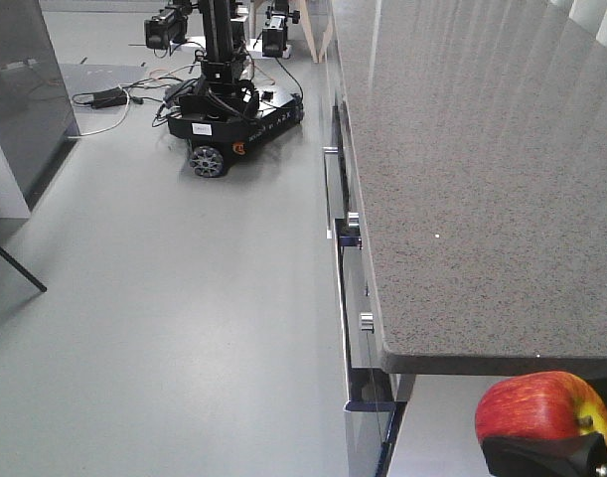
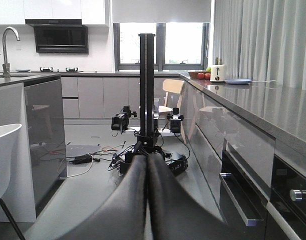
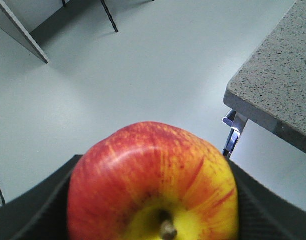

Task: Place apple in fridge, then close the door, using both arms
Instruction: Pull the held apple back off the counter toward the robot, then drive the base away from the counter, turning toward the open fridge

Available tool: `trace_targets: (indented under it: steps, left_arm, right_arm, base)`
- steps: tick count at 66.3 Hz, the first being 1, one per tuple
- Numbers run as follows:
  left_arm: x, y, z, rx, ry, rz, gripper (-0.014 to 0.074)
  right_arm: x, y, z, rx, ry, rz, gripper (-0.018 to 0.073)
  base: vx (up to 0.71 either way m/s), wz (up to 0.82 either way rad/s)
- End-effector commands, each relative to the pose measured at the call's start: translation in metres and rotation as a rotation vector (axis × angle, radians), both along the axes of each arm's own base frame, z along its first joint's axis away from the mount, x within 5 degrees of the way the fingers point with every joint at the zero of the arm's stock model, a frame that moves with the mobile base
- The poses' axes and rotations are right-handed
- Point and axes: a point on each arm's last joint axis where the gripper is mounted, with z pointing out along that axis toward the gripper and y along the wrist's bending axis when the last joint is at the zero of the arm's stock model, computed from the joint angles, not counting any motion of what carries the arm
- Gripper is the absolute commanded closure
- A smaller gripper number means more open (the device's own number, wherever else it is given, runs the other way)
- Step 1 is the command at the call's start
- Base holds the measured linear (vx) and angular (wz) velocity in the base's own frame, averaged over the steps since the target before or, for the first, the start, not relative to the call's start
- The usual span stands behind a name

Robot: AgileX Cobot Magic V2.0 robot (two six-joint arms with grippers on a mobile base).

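Note:
The red apple (image 3: 153, 175) with a yellow patch and brown stem fills the lower right wrist view, held between the black fingers (image 3: 37, 210) of my right gripper (image 3: 153, 220), above the grey floor. In the front view the apple (image 1: 541, 402) and right gripper (image 1: 546, 459) sit at the bottom right, just below the counter's near edge. My left gripper (image 2: 146, 161) is shut and empty, its black fingers pressed together, pointing down the kitchen aisle. No fridge or fridge door shows in any view.
A speckled grey countertop (image 1: 482, 149) runs along the right over drawers with metal handles (image 1: 330, 189). Another wheeled robot (image 1: 233, 119) with cables (image 1: 109, 97) stands far down the aisle. A dark grey island cabinet (image 2: 42, 135) and a white chair (image 2: 5, 150) are on the left.

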Motion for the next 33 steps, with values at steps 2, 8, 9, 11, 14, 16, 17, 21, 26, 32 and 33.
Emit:
trace_targets:
  steps: [2,8,9,11,14,16,17,21,26,32,33]
  left_arm:
    - [-0.0007,-0.0001,-0.0024,-0.015,-0.059,-0.006,0.0602]
    - [-0.0007,-0.0001,-0.0024,-0.015,-0.059,-0.006,0.0602]
    - [-0.0007,-0.0001,-0.0024,-0.015,-0.059,-0.006,0.0602]
    - [-0.0007,-0.0001,-0.0024,-0.015,-0.059,-0.006,0.0602]
    - [-0.0007,-0.0001,-0.0024,-0.015,-0.059,-0.006,0.0602]
    - [-0.0007,-0.0001,-0.0024,-0.015,-0.059,-0.006,0.0602]
    - [-0.0007,-0.0001,-0.0024,-0.015,-0.059,-0.006,0.0602]
    - [-0.0007,-0.0001,-0.0024,-0.015,-0.059,-0.006,0.0602]
    - [-0.0007,-0.0001,-0.0024,-0.015,-0.059,-0.006,0.0602]
    - [-0.0007,-0.0001,-0.0024,-0.015,-0.059,-0.006,0.0602]
    - [-0.0007,-0.0001,-0.0024,-0.015,-0.059,-0.006,0.0602]
  right_arm:
    - [0.0024,0.0019,0.0127,0.054,-0.072,-0.006,0.0373]
    - [0.0024,0.0019,0.0127,0.054,-0.072,-0.006,0.0373]
    - [0.0024,0.0019,0.0127,0.054,-0.072,-0.006,0.0373]
    - [0.0024,0.0019,0.0127,0.054,-0.072,-0.006,0.0373]
    - [0.0024,0.0019,0.0127,0.054,-0.072,-0.006,0.0373]
    - [0.0024,0.0019,0.0127,0.054,-0.072,-0.006,0.0373]
    - [0.0024,0.0019,0.0127,0.054,-0.072,-0.006,0.0373]
    - [0.0024,0.0019,0.0127,0.054,-0.072,-0.006,0.0373]
    - [0.0024,0.0019,0.0127,0.054,-0.072,-0.006,0.0373]
    - [0.0024,0.0019,0.0127,0.054,-0.072,-0.006,0.0373]
    - [0.0024,0.0019,0.0127,0.054,-0.072,-0.006,0.0373]
  base:
    - [0.00,0.03]
    - [-0.01,0.07]
    - [-0.02,0.12]
    - [-0.02,0.14]
    - [-0.03,0.19]
    - [-0.04,0.24]
    - [-0.05,0.25]
    - [-0.05,0.29]
    - [-0.07,0.35]
    - [-0.09,0.41]
    - [-0.09,0.44]
